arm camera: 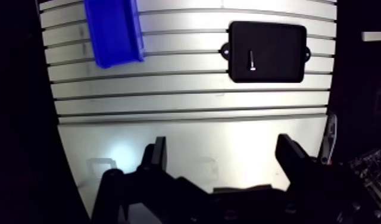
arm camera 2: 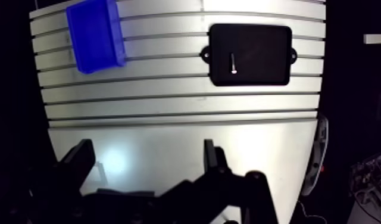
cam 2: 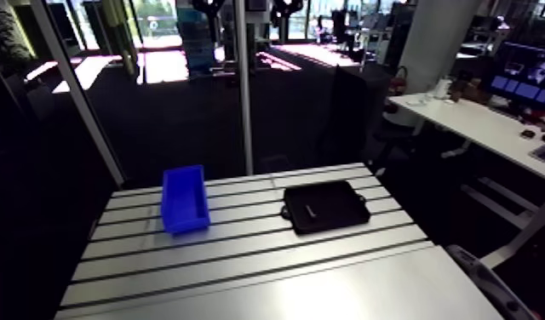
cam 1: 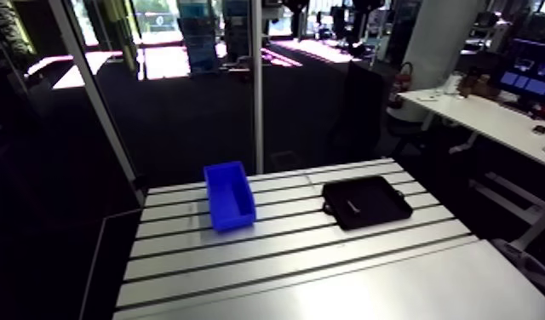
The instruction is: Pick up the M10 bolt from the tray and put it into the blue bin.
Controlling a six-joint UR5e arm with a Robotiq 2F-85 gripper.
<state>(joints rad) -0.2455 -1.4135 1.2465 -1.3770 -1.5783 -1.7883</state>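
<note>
Our jaws hang spread and empty, well short of the bolt [arm camera: 251, 60] lying in the tray [arm camera: 288, 36] near the worktop's [arm camera: 187, 95] far right corner. We fear an off-centre pinch would roll it away.

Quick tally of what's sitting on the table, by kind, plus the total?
blue bin: 1
black tray: 1
bolt, lying in the tray: 1
Total: 3
</note>
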